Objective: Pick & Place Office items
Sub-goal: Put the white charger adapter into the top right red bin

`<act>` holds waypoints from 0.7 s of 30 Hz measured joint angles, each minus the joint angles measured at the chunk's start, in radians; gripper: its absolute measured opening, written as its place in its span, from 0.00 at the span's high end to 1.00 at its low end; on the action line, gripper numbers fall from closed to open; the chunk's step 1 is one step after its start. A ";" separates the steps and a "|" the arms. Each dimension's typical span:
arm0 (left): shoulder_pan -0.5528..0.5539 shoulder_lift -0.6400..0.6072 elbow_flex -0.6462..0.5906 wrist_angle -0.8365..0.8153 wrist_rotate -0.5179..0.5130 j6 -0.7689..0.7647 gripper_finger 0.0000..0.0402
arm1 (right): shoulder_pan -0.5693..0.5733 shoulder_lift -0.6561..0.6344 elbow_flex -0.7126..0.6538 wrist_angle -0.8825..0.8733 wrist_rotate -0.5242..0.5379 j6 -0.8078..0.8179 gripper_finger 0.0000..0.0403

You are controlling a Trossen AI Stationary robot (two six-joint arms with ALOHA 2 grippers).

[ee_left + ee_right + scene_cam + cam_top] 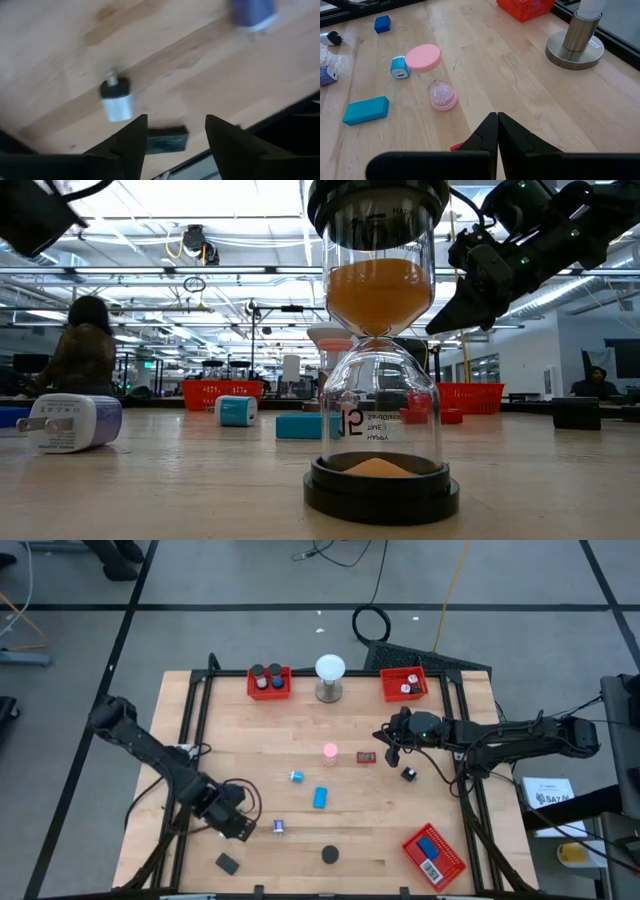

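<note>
An hourglass (380,350) with orange sand and black caps stands closest to the low camera, upright on the wooden table (300,800). Three red mesh trays sit on the table. One back tray (269,682) holds dark round items, the other (404,684) holds small white pieces, and the front tray (433,853) holds a blue item. The left gripper (175,130) hovers with fingers spread and nothing between them, just above a black block (166,140), with a white plug adapter (117,100) beside it. The right gripper (497,131) has its fingers pressed together and empty. A pink hourglass (435,75) and a long blue block (366,110) lie just ahead of it.
</note>
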 joint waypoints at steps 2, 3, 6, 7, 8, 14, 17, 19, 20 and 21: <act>-0.018 -0.001 -0.018 -0.001 0.009 -0.032 0.47 | 0.000 0.000 0.000 0.000 0.000 0.000 1.00; -0.027 0.000 -0.024 -0.003 0.010 -0.046 0.46 | 0.000 0.000 0.000 0.000 0.000 0.000 1.00; -0.054 -0.001 -0.031 -0.010 0.012 -0.071 0.43 | 0.000 0.000 0.000 0.000 0.000 0.000 1.00; -0.061 -0.001 -0.033 -0.011 0.013 -0.077 0.42 | 0.000 0.000 0.000 0.000 0.000 0.001 1.00; -0.066 -0.001 -0.035 -0.012 0.017 -0.080 0.41 | 0.000 0.000 0.000 0.000 0.000 0.005 1.00; -0.084 -0.001 -0.078 -0.003 0.059 -0.097 0.37 | 0.000 0.000 0.000 0.000 0.000 0.007 1.00; -0.084 -0.001 -0.115 0.054 0.074 -0.099 0.36 | 0.000 0.000 0.000 0.000 0.000 0.008 1.00; -0.084 -0.001 -0.141 0.111 0.074 -0.099 0.36 | 0.000 0.000 0.000 0.000 0.000 0.008 1.00; -0.084 -0.001 -0.154 0.137 0.072 -0.099 0.36 | 0.000 0.000 0.000 0.000 0.000 0.009 1.00; -0.084 -0.001 -0.167 0.163 0.070 -0.099 0.36 | 0.000 0.000 0.000 0.000 0.000 0.015 1.00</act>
